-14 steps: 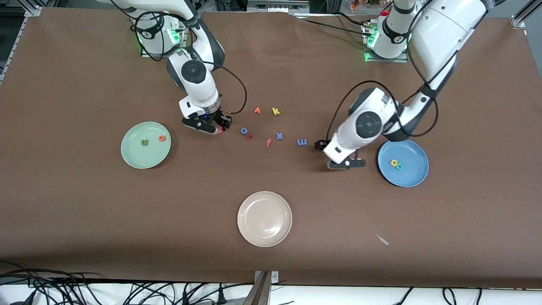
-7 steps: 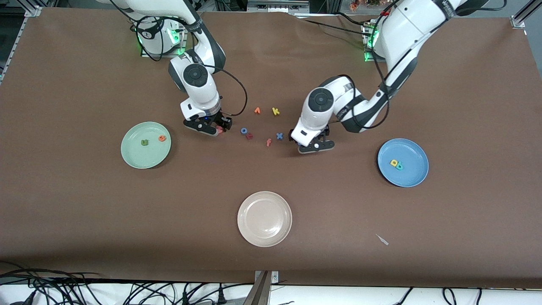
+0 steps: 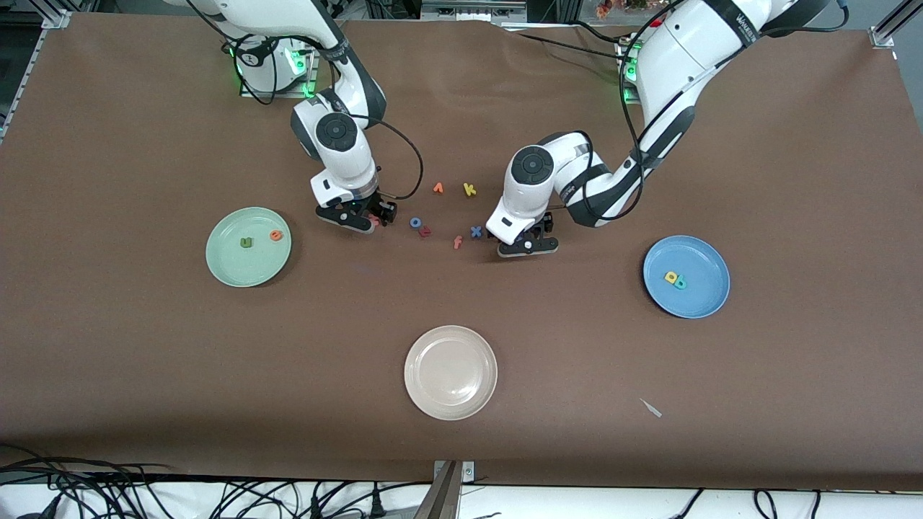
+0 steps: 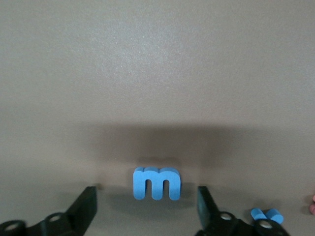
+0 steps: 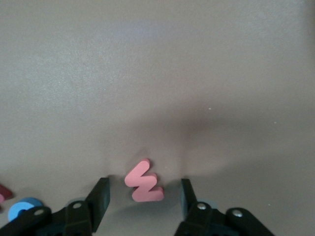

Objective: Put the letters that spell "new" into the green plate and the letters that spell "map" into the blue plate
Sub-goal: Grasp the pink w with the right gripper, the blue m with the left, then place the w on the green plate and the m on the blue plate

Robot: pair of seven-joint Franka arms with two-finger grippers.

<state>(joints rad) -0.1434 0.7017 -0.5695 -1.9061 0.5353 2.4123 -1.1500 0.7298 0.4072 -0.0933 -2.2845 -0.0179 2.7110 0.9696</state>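
The blue m [image 4: 157, 183] lies on the table between the open fingers of my left gripper [image 4: 146, 201], which touch neither side of it. In the front view this gripper [image 3: 528, 245] is low over the table beside the blue x [image 3: 476, 231] and hides the m. The pinkish-red w [image 5: 143, 181] lies between the open fingers of my right gripper [image 5: 143, 196], with a gap on each side. The green plate [image 3: 223, 267] holds the olive n [image 3: 246, 242] and orange e [image 3: 275, 235]. The blue plate [image 3: 703, 299] holds the yellow a [image 3: 671, 277] and teal p [image 3: 680, 282].
Loose letters lie between the two grippers: orange v [image 3: 438, 188], yellow k [image 3: 469, 189], blue o [image 3: 416, 222], a dark red letter [image 3: 425, 231] and orange f [image 3: 457, 242]. A cream-white plate [image 3: 451, 373] stands nearer the front camera. A small white scrap [image 3: 651, 408] lies near it.
My left arm has swung from beside the blue plate to over the blue m, and its gripper now straddles it. My right gripper has shifted slightly around the w.
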